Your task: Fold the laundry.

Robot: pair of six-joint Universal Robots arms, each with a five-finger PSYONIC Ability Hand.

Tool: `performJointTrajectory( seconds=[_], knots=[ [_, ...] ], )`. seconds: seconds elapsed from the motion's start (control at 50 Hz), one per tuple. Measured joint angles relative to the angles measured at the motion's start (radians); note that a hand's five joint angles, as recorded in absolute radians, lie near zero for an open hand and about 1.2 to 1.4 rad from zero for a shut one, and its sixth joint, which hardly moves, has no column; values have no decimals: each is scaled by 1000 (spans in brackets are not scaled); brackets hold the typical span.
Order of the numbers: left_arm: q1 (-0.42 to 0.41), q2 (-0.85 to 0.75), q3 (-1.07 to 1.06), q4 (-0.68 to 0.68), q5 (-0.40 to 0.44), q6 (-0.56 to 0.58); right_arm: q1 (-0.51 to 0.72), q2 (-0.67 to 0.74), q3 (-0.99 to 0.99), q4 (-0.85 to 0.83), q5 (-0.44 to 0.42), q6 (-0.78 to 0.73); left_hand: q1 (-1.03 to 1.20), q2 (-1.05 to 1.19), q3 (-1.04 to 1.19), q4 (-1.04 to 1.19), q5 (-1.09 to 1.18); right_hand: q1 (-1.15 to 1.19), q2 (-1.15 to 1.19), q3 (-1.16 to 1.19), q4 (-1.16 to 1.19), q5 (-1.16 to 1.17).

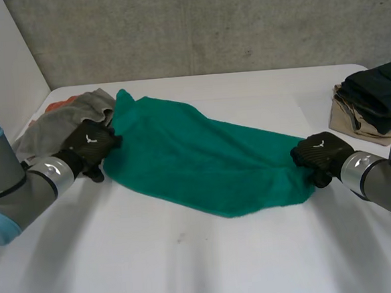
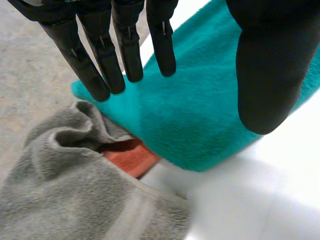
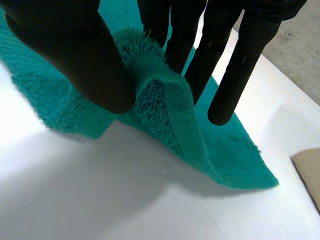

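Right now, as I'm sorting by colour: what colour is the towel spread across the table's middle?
Plain teal green; the head view shows the towel best.

Teal terry towel [image 1: 203, 159] lies spread flat, one end pinched into a raised fold between the right hand [image 1: 320, 152] thumb and fingers [image 3: 235, 75], opposite corner beneath the left hand [image 1: 91, 144] fingertips [image 2: 130, 65].

There is a plain teal-green towel [image 1: 203, 159], a grey towel [image 1: 56, 126], an orange-red cloth [image 2: 127, 155], a white table [image 1: 190, 267].

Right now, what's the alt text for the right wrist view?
The right hand pinches a raised fold of the green towel between thumb and fingers, above the white table. A tan cloth corner lies beyond the towel.
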Motion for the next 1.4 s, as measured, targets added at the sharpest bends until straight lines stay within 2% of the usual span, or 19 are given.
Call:
performJointTrajectory(
  seconds=[0.1,0.22,0.38,0.58,0.7,0.76,0.78,0.84,0.86,0.88,1.02,1.08,1.2,1.22,1.24,1.26,1.28,1.32,1.4],
  knots=[
    [19,16,62,-21,-24,-71,4,4,-1,-4,-13,4,106,97,96,104,97,0,0,0,0,0],
    [63,-5,242,-57,-78,-184,1,14,-2,-5,-18,1,-352,-315,-317,-322,-309,0,0,0,0,0],
    [117,-206,644,-193,-86,-281,-2,40,-7,-7,-15,-22,-354,-340,-335,-342,-317,0,0,0,0,0],
    [159,-596,1155,-480,40,-243,-5,59,-7,-23,-2,-50,-354,-340,-335,-342,-317,-1,0,0,0,0],
    [153,-720,1298,-542,57,-168,-3,62,-4,-33,6,-55,-354,-339,-335,-342,-317,0,0,0,0,0],
    [142,-746,1324,-544,46,-122,-1,62,-2,-42,11,-58,-212,-229,-230,-227,-218,0,0,0,0,0],
    [135,-754,1330,-534,30,-97,0,63,0,-44,13,-60,186,166,162,151,150,0,0,0,0,0],
    [127,-760,1333,-503,-19,-62,2,62,1,-46,14,-61,504,530,508,521,502,0,0,0,0,0],
    [127,-760,1333,-503,-19,-62,2,62,1,-46,14,-61,504,530,508,521,502,0,0,0,0,0],
    [123,-764,1335,-456,-104,-27,5,62,3,-47,15,-62,565,631,611,629,593,0,0,0,0,0],
    [151,-777,1356,-267,-484,176,12,60,6,-47,15,-62,570,648,627,644,600,0,0,0,0,0],
    [165,-755,1333,-229,-534,224,14,59,7,-47,15,-62,575,649,627,644,600,0,0,0,0,0],
    [171,-626,1164,-184,-425,152,17,56,8,-46,15,-62,486,539,525,552,533,0,0,0,0,0],
    [168,-583,1106,-168,-374,104,18,53,9,-46,14,-61,223,280,278,301,295,0,0,0,0,0],
    [166,-572,1091,-162,-360,91,18,53,9,-46,14,-61,223,280,278,301,295,0,0,0,0,0],
    [161,-538,1044,-146,-317,49,17,50,9,-46,13,-60,-116,-12,8,3,-2,0,0,0,0,0],
    [154,-507,1003,-130,-279,11,17,48,10,-46,13,-60,-269,-150,-151,-159,-158,0,0,0,0,0],
    [144,-469,953,-110,-229,-36,17,44,10,-46,12,-59,-360,-309,-306,-312,-298,0,0,0,0,0],
    [120,-415,892,-92,-139,-100,15,38,11,-46,10,-58,-360,-339,-336,-342,-317,0,0,0,0,0]
  ],
)
